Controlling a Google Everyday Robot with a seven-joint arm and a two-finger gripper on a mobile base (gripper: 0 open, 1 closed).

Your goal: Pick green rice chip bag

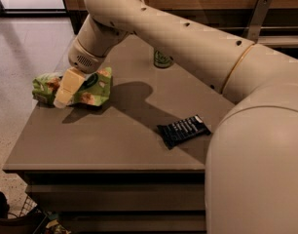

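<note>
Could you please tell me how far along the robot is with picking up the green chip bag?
The approach looks done: the gripper sits right on the green chip bag at the left edge of the table. The grasp is still to come. Lifting is left: the bag lies on the table, not yet raised.

You are looking at the green rice chip bag (98,89) lying flat on the desk (115,135), at its left edge and toward the far side, with its long side running left to right. Its light green foil is showing wrinkles, orange-tan chip pictures and a dark green round logo toward the right end. The hand (61,100) is sitting over the bag's middle, covering it, so you are seeing the 2 ends on either side.
</note>
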